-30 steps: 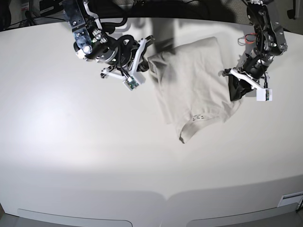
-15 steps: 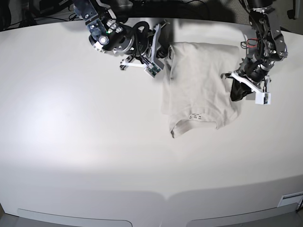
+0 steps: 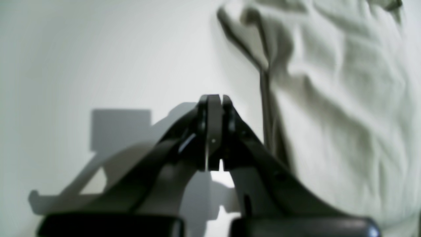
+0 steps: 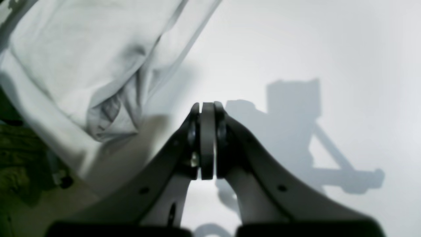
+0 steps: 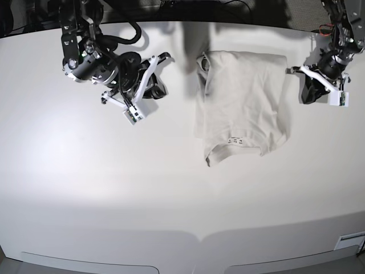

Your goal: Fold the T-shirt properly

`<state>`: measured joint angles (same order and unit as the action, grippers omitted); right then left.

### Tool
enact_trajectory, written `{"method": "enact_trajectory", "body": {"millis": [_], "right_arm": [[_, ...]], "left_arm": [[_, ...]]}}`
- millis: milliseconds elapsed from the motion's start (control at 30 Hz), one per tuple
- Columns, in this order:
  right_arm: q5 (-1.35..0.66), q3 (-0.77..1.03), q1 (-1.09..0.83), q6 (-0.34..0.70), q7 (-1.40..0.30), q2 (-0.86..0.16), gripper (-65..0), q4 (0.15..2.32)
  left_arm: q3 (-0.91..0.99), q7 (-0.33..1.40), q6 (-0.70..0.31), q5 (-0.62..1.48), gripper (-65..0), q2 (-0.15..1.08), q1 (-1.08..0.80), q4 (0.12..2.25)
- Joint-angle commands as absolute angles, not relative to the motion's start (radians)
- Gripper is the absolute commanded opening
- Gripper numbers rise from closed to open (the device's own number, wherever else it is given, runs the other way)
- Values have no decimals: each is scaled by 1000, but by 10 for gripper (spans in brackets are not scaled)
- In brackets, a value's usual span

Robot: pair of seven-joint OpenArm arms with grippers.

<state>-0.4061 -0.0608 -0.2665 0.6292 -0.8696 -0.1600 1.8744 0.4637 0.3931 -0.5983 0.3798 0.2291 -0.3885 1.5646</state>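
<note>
The pale beige T-shirt point(image 5: 242, 103) lies folded into a narrow block on the white table point(image 5: 171, 194), its collar and label toward the near edge. My right gripper point(image 5: 157, 88) is shut and empty, a short way left of the shirt. In the right wrist view its closed tips point(image 4: 207, 106) hover over bare table, with the T-shirt point(image 4: 82, 62) at upper left. My left gripper point(image 5: 308, 93) is shut and empty just off the shirt's right edge. The left wrist view shows its tips point(image 3: 213, 98) beside the wrinkled T-shirt point(image 3: 345, 98) on the right.
The table's back edge point(image 5: 171, 23) runs close behind both arms, with dark clutter beyond it. At the front right corner sits a small white label point(image 5: 351, 241).
The shirt was dragged and turned until it lay square, then stayed put. Both shut grippers have since pulled outward, the right one to the left and the left one to the right.
</note>
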Motion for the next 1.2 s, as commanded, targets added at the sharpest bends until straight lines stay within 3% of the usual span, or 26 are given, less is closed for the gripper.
{"method": "enact_trajectory", "body": {"millis": [0,400,1167], "right_arm": [[-437,-42,-263,640,-864,-161,-650,1902],[-484,76,-396,656,-915,-167,-650,2032],[-696,321,-743,686,-1184,-191,-650,2213]], "left_arm": [[482,365,-595,395,-650,242,-407,1601],[674,389,-591,559,-650,242,-685,1751],[675,395,-591,602,-650,196,-1049,1772]]}}
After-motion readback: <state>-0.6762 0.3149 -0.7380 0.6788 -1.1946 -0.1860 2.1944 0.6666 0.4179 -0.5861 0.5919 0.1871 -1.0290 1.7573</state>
